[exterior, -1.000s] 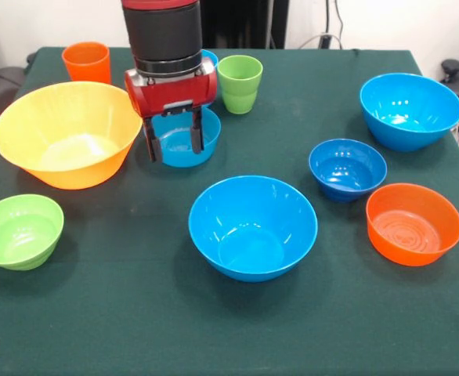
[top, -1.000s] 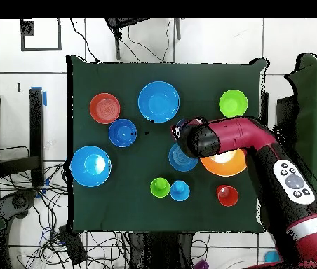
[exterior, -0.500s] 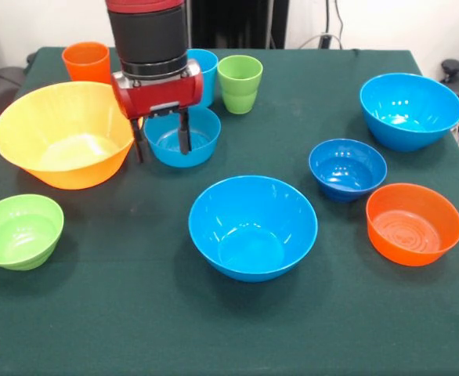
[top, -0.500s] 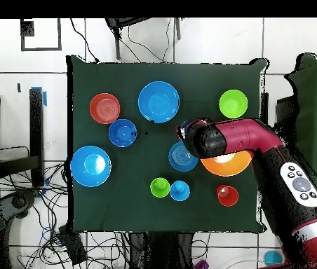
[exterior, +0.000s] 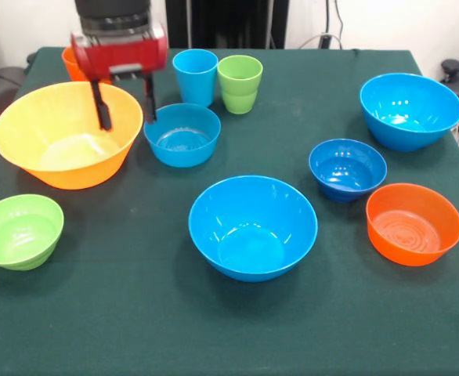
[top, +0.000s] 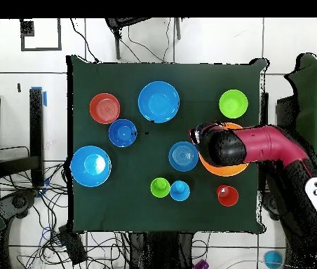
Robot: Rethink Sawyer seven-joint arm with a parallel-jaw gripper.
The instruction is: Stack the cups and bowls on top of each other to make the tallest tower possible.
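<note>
My gripper [exterior: 124,110] is open and empty. It hangs over the right rim of the very large yellow-orange bowl [exterior: 61,137], one finger inside and one outside. The medium light blue bowl [exterior: 182,135] stands just right of it. Behind are the light blue cup [exterior: 195,76] and the lime green cup [exterior: 240,82]. The orange cup [exterior: 71,63] is mostly hidden behind the gripper. One large bright blue bowl [exterior: 253,227] sits in the middle front, the other [exterior: 411,110] at the back right. All bowls stand singly; no tower shows.
A small dark blue bowl [exterior: 347,168] and an orange bowl [exterior: 413,223] stand at the right. A lime green bowl [exterior: 18,231] stands at the front left. In the overhead view my arm [top: 259,143] covers much of the yellow-orange bowl [top: 224,168].
My gripper has moved from over the medium light blue bowl, left in the front view, to the yellow-orange bowl's rim, and risen a little. It stays open. No bowl or cup has moved.
</note>
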